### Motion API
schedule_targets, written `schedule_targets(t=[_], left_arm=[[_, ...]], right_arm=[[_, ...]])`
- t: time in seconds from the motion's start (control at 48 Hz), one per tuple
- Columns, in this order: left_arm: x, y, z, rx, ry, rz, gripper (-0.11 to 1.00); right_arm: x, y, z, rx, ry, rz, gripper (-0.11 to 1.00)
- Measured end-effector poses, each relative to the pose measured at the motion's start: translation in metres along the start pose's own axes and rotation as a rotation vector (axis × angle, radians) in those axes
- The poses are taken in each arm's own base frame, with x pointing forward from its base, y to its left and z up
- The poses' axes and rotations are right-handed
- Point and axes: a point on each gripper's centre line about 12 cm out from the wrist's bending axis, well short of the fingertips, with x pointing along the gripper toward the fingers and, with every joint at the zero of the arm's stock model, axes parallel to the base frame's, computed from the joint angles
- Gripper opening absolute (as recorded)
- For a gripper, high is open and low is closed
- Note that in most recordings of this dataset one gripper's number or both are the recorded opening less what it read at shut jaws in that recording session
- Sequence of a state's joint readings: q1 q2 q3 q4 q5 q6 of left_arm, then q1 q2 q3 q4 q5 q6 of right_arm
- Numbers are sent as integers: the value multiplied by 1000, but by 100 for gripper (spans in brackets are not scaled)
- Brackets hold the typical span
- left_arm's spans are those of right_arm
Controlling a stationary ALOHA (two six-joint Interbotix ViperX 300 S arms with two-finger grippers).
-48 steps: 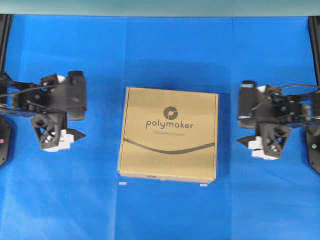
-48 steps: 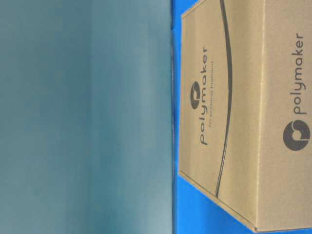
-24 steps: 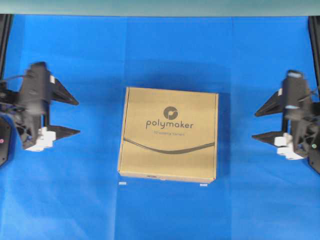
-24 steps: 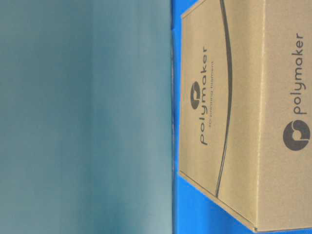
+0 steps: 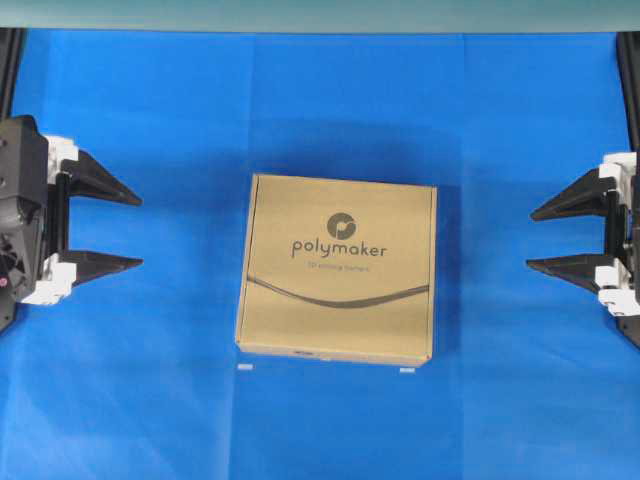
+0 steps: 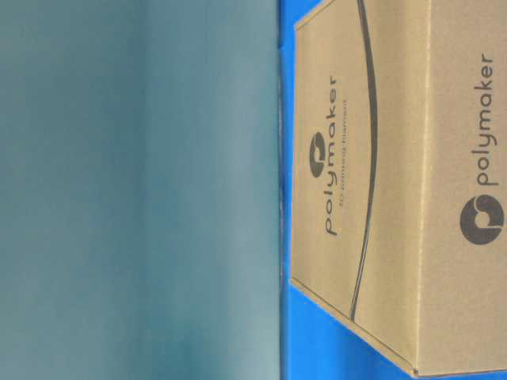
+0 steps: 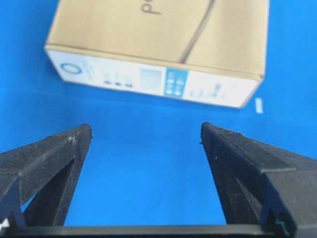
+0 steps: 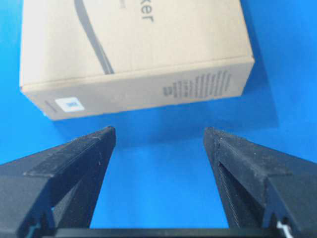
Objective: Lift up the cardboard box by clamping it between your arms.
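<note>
Squarely in the middle of the blue cloth [image 5: 150,400] lies the cardboard box [image 5: 338,268], flat on its broad face, well apart from both arms. The left gripper [image 5: 108,228] and the right gripper [image 5: 560,236] each point at a side wall of it, jaws spread wide and holding nothing.

Stiff and flat-sided, the box looks light enough for a squeeze lift, though smooth cardboard will likely slip under the narrow black fingers [image 7: 59,158] unless the pressure is even. The sensible hold is on the two opposite side walls — the labelled one facing the left wrist camera and the printed one facing the right — at mid-length, so it does not pivot.

What it contains cannot be seen. The table-level view is turned sideways and crops the box; both arms are cut off at the overhead view's edges.
</note>
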State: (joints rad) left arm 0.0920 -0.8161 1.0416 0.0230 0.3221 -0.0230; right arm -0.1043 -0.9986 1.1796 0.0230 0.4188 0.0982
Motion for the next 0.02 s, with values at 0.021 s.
schedule_targets(t=[0.021], left_arm=[[0, 0, 0, -1, 0, -1, 87]], right_arm=[[0, 0, 0, 0, -2, 0, 100]])
